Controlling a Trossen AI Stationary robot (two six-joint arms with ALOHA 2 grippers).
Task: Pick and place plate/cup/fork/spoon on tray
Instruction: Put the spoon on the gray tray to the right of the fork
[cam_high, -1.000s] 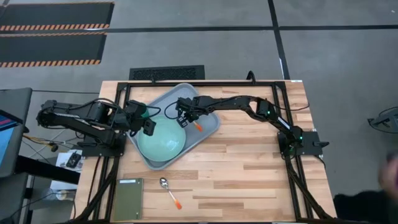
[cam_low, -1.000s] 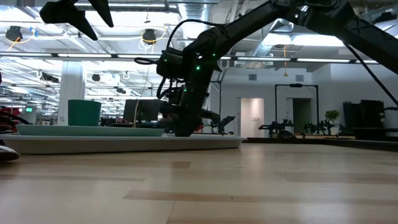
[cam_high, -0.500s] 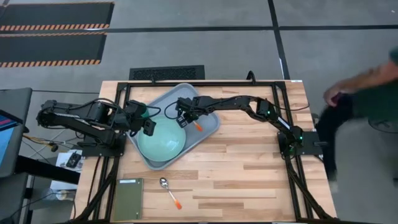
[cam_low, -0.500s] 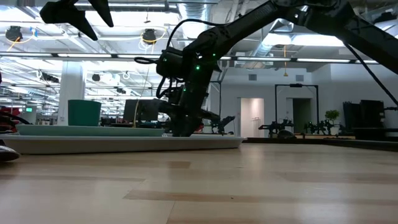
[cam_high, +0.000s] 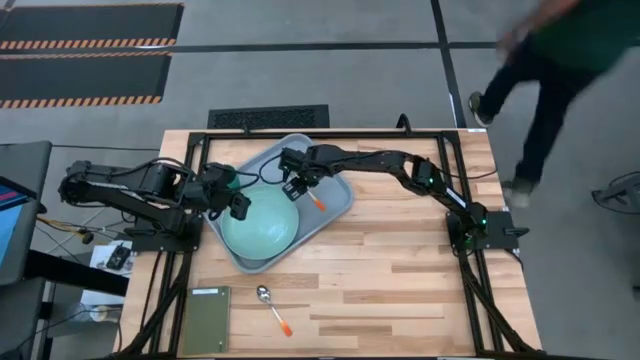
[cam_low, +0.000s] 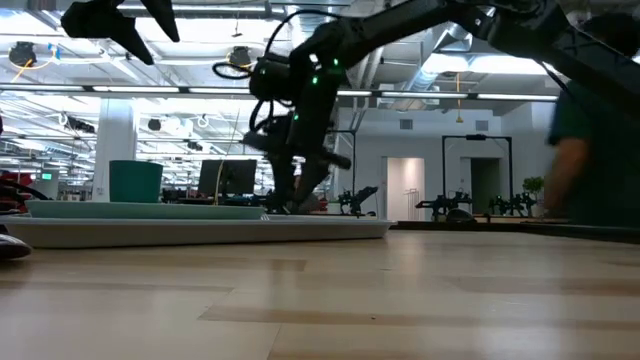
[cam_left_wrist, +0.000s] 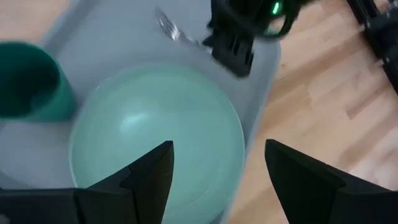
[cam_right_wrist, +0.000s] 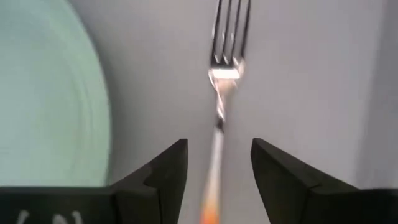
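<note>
over the tray (cam_high: 335, 205), my right jaws (cam_right_wrist: 214, 165) hang open above the fork (cam_right_wrist: 225, 68), which lies flat beside the plate (cam_high: 258, 224). my left jaws (cam_left_wrist: 214, 168) wait wide over the plate. the spoon (cam_high: 270, 305) lies on the tabletop (cam_high: 400, 280), so i judge it comes next.

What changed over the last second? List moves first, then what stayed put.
The right gripper has lifted off the tray, its open fingers leaving the fork lying beside the plate. A person has walked in beyond the table's far right corner. Unchanged: the left gripper, open over the plate; the cup on the tray; the spoon on the table.
</note>
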